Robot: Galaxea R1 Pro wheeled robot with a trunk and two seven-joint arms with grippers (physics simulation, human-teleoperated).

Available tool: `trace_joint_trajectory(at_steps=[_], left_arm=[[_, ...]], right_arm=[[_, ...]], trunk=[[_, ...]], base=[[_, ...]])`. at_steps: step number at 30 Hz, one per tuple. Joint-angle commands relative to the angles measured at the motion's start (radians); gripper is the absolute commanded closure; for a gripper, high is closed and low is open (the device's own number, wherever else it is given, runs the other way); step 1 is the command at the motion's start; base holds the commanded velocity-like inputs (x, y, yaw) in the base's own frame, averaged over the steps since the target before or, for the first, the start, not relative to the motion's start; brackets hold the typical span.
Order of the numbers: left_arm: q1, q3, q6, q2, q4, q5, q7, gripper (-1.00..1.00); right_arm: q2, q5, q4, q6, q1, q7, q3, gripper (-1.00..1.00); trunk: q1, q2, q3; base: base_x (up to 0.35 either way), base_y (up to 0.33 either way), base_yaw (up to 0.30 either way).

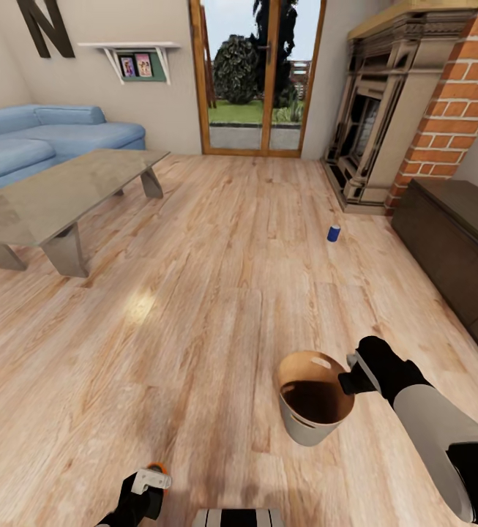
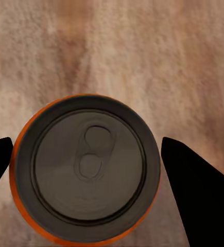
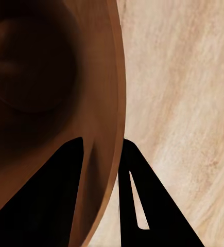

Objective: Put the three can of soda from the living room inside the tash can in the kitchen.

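Your right gripper (image 1: 350, 379) pinches the rim of the tilted trash can (image 1: 308, 430) (pale grey outside, brown inside), mouth facing up and toward you; your left gripper (image 2: 86, 154) brackets an upright orange can (image 2: 85, 169), fingers open at either side, whether touching you cannot tell; a blue can (image 1: 334, 233) stands upright on the wood floor (image 1: 217, 278) near the brick fireplace (image 1: 407, 110)
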Motion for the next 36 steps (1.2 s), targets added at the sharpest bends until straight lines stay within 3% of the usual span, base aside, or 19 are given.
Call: trace_joint_trajectory(at_steps=[1, 10, 14, 15, 18, 21, 22, 24, 25, 27, 28, 31, 34, 36], left_arm=[[0.0, -0.001, 0.0, 0.0, 0.0, -0.003, 0.001, 1.0], [-0.002, 0.0, 0.0, 0.001, -0.003, 0.005, -0.004, 1.0], [-0.014, -0.002, 0.059, 0.008, -0.019, 0.112, -0.009, 1.0], [-0.041, -0.002, 0.09, 0.026, -0.035, 0.145, -0.012, 1.0], [-0.074, -0.002, 0.179, 0.076, -0.099, 0.2, -0.033, 1.0], [-0.09, -0.002, 0.391, 0.145, -0.298, 0.27, -0.078, 1.0], [-0.093, -0.002, 0.494, 0.179, -0.4, 0.302, -0.1, 1.0], [-0.095, -0.001, 0.588, 0.214, -0.497, 0.335, -0.128, 1.0], [-0.101, -0.001, 0.705, 0.266, -0.617, 0.384, -0.173, 1.0], [-0.113, 0.002, 0.774, 0.293, -0.683, 0.415, -0.202, 1.0], [-0.132, 0.006, 0.84, 0.311, -0.739, 0.439, -0.229, 1.0], [-0.181, 0.013, 1.007, 0.333, -0.849, 0.468, -0.297, 1.0], [-0.234, 0.015, 1.151, 0.338, -0.94, 0.479, -0.372, 1.0], [-0.263, 0.016, 1.208, 0.336, -0.971, 0.481, -0.4, 1.0]], right_arm=[[0.0, -0.016, 0.0, 0.001, 0.0, 0.003, 0.001, 1.0], [0.005, -0.017, 0.0, 0.001, 0.0, 0.003, 0.004, 1.0], [0.018, -0.018, 0.001, 0.001, 0.0, 0.003, 0.003, 1.0], [0.02, -0.019, 0.001, 0.001, 0.0, 0.003, 0.003, 1.0], [0.027, -0.019, 0.001, 0.001, 0.0, 0.003, 0.004, 1.0], [0.045, -0.018, 0.002, 0.001, 0.001, 0.003, 0.004, 1.0], [0.051, -0.018, 0.002, 0.001, 0.001, 0.003, 0.004, 1.0], [0.059, -0.018, 0.002, 0.001, 0.001, 0.002, 0.004, 1.0], [0.072, -0.017, 0.002, 0.001, 0.001, 0.0, 0.005, 1.0], [0.081, -0.017, 0.002, 0.001, 0.001, -0.003, 0.006, 1.0], [0.09, -0.017, 0.003, 0.001, 0.001, -0.011, 0.01, 1.0], [0.115, -0.018, 0.007, 0.001, 0.001, -0.034, 0.028, 1.0], [0.14, -0.017, 0.017, 0.001, 0.001, -0.044, 0.038, 1.0], [0.15, -0.017, 0.019, 0.001, 0.001, -0.046, 0.04, 1.0]], trunk=[[0.0, 0.0, 0.004], [-0.004, 0.002, 0.039], [-0.006, 0.003, 0.054], [-0.007, 0.004, 0.058], [-0.008, 0.004, 0.07], [-0.009, 0.005, 0.081], [-0.01, 0.005, 0.085], [-0.011, 0.006, 0.093], [-0.011, 0.006, 0.097], [-0.012, 0.006, 0.105], [-0.013, 0.007, 0.108], [-0.014, 0.007, 0.12], [-0.015, 0.008, 0.132], [-0.016, 0.008, 0.139]], base=[[0.0, 0.0, 0.0], [0.0, 0.0, 0.0], [0.0, 0.0, 0.0], [0.0, 0.0, 0.0], [0.0, 0.0, 0.0], [0.0, 0.0, 0.0], [0.0, 0.0, 0.0], [0.0, 0.0, 0.0], [0.0, 0.0, 0.0], [0.0, 0.0, 0.0], [0.0, 0.0, 0.0], [0.0, 0.0, 0.0], [0.0, 0.0, 0.0], [0.0, 0.0, 0.0]])
